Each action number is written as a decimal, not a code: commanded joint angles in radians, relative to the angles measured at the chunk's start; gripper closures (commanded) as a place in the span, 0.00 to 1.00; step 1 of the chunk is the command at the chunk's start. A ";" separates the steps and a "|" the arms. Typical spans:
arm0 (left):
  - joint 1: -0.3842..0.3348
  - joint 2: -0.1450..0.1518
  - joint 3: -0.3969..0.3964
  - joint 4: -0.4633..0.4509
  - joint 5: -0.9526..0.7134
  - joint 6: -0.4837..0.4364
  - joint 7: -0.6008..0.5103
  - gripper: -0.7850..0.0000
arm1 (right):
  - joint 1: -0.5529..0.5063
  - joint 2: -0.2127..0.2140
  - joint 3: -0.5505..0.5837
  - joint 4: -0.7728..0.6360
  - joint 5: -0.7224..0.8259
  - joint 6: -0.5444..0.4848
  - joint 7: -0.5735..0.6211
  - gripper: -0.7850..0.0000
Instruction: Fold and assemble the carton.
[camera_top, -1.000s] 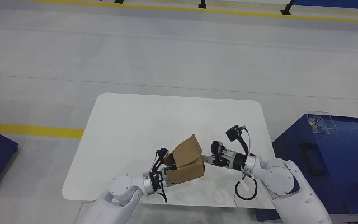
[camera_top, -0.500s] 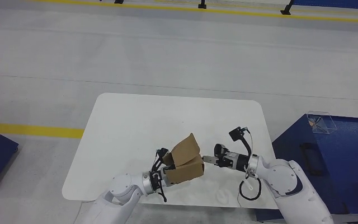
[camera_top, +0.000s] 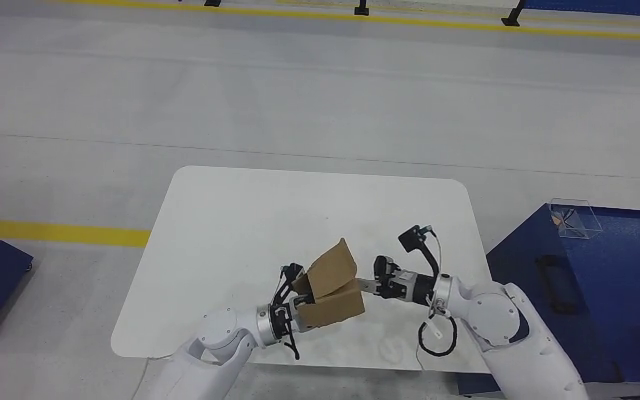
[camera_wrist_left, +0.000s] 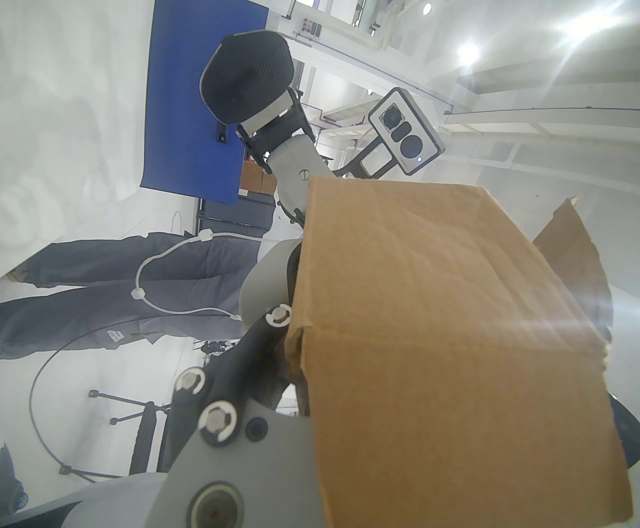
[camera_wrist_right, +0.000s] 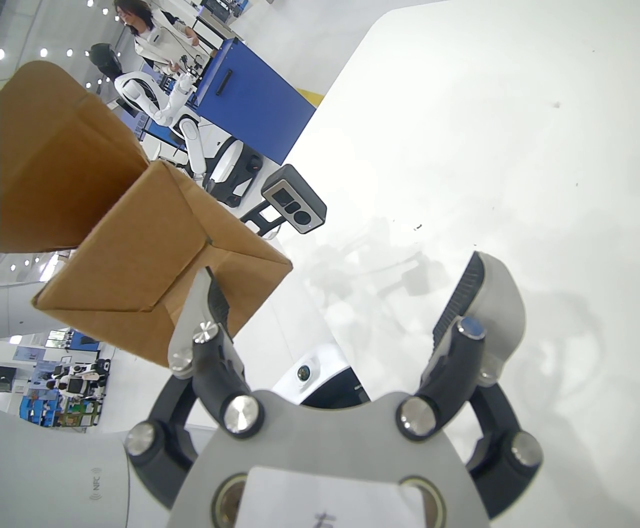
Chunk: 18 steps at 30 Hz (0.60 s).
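- Hanging above the near edge of the white table (camera_top: 250, 220), the brown carton (camera_top: 332, 290) sits clamped in the left gripper (camera_top: 290, 300), with one flap (camera_top: 336, 263) standing up unfolded.
- The right gripper (camera_wrist_right: 342, 272) has its jaws spread wide and holds nothing; one finger (camera_wrist_right: 210, 300) touches the carton's end by a corner.
- The risk, as I see it: a hard push from that finger could twist the carton out of the left grip, or crush the corner instead of folding the flap.

Left pincer (camera_top: 291, 297) clamped; right pincer (camera_wrist_right: 340, 272) spread (wrists facing).
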 joint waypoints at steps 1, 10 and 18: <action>-0.001 0.000 0.001 0.000 0.002 -0.003 -0.001 1.00 | -0.002 0.001 0.006 0.002 -0.007 -0.011 -0.015 0.00; -0.001 0.001 -0.011 0.010 0.013 -0.024 -0.005 1.00 | -0.067 0.024 0.228 0.028 0.040 -0.051 -0.135 0.00; -0.001 0.001 -0.011 0.010 0.013 -0.024 -0.005 1.00 | -0.103 0.032 0.314 0.017 -0.007 -0.030 -0.181 0.00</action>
